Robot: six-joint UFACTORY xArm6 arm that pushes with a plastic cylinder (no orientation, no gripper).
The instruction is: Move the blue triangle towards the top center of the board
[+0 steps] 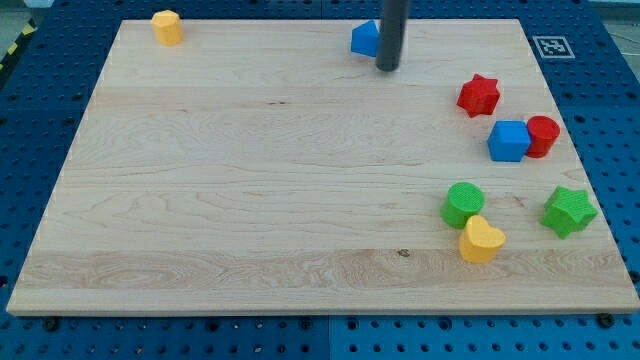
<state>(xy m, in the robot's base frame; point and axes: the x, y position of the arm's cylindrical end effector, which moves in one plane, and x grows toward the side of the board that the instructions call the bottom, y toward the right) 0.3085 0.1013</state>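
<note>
The blue triangle [365, 38] is being seen near the top centre of the frame, close to the far edge of the wooden board [250, 200], which is being carried by a blue perforated bench [620, 100]. It is being partly covered on its right side by the dark rod, and my tip [387, 68] is being shown just to its lower right, seemingly touching it. No hand is being carried by the arm, so no open or closed state can be told.

A yellow block [167, 27] is being seen at the upper left. On the right, a red star [479, 95] is being shown above a blue cube [509, 140], which is being touched by a red cylinder [543, 135]. At the lower right, a green cylinder [463, 203] is being touched by a yellow heart [481, 240], with a green star [569, 211] lying apart from them.
</note>
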